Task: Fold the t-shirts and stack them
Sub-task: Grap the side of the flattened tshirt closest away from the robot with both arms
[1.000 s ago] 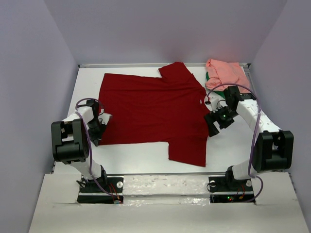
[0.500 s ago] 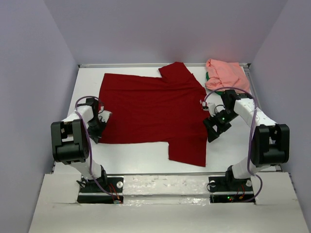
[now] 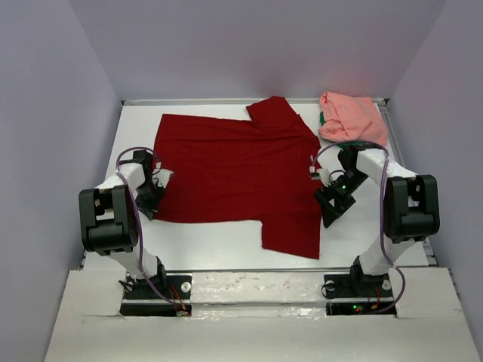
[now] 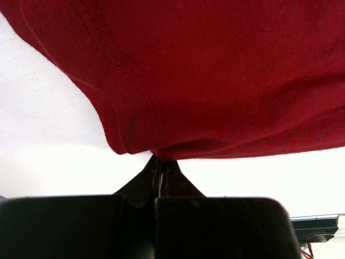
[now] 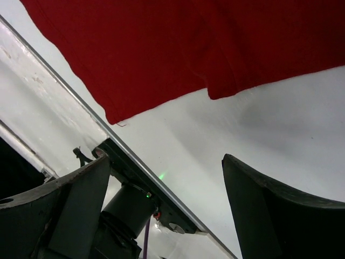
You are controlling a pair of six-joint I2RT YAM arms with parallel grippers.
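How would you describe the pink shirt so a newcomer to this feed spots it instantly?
Find the white table, then look to its far right corner. There lies the salmon pink t-shirt, gathered into a compact pile with a sliver of green fabric at its left edge. Unlike the dark red t-shirt spread flat across the middle, it is small, pale and bundled.

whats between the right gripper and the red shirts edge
Only bare white table. In the right wrist view, the open right gripper sits short of the dark red shirt, with nothing lying in the gap.
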